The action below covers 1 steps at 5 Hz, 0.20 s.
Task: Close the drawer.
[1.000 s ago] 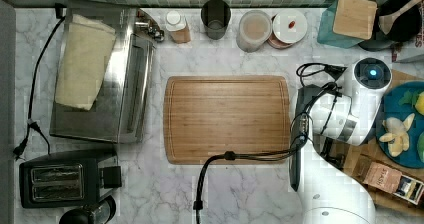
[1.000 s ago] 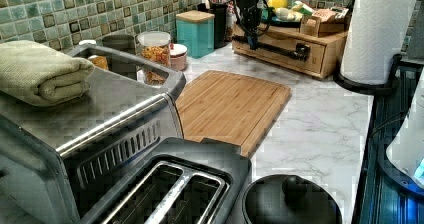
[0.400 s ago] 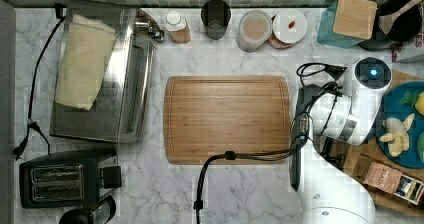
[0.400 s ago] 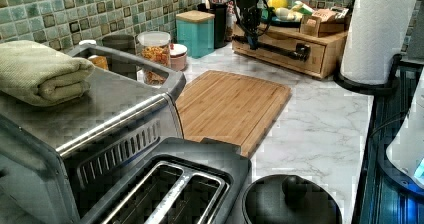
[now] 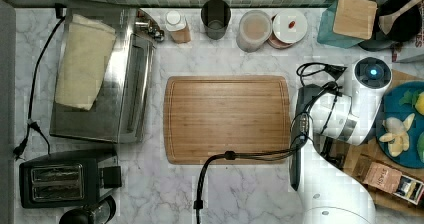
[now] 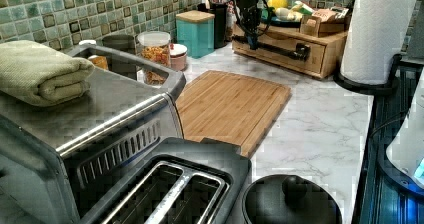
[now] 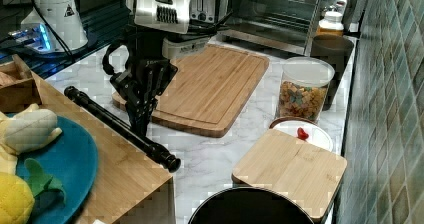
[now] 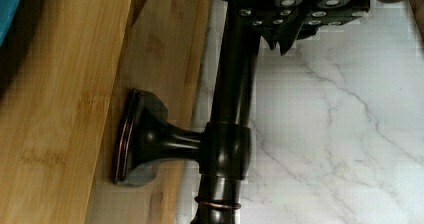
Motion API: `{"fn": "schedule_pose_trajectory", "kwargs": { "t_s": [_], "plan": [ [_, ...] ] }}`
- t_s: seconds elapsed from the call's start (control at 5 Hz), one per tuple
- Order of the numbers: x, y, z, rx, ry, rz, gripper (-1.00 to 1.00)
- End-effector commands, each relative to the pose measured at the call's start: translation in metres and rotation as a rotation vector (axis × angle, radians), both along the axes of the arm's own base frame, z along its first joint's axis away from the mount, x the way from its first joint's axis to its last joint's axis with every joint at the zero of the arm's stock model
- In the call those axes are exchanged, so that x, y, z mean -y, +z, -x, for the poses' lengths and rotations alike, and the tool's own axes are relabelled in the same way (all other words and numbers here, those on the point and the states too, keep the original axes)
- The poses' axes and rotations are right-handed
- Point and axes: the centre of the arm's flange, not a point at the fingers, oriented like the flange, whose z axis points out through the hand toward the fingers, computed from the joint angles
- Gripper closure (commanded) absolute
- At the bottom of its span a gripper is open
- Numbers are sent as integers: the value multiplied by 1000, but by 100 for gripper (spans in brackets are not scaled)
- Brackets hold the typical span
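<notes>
At the wooden cabinet on the marble counter [image 5: 240, 194], the gripper [image 7: 140, 121] stands at the dark bar handle [image 7: 120, 126] of the drawer [image 6: 280, 51]. In the right view its black fingers [image 7: 142, 91] point down and come to the bar near its middle; they are closed together beside it, on its outer side. In the wrist view the handle [image 8: 230, 134] runs straight under the gripper, with its round mount fixed on the light wood front.

The white arm [image 5: 345, 114] reaches over the counter from the top view's lower right, and the wrist is turned downward above the handle. A black cable [image 5: 240, 156] hangs from it across the bamboo cutting board [image 5: 227, 119].

In the left view the drawer front sits almost flush with the cabinet, under the shelf top that bears the blue plate [image 7: 70, 169].
</notes>
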Motion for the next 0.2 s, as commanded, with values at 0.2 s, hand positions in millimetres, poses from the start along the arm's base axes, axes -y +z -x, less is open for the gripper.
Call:
{"fn": "schedule_pose_trajectory", "kwargs": {
  "t_s": [0.2],
  "plan": [
    [161,21,125,-108,-257,54,100]
  ]
}}
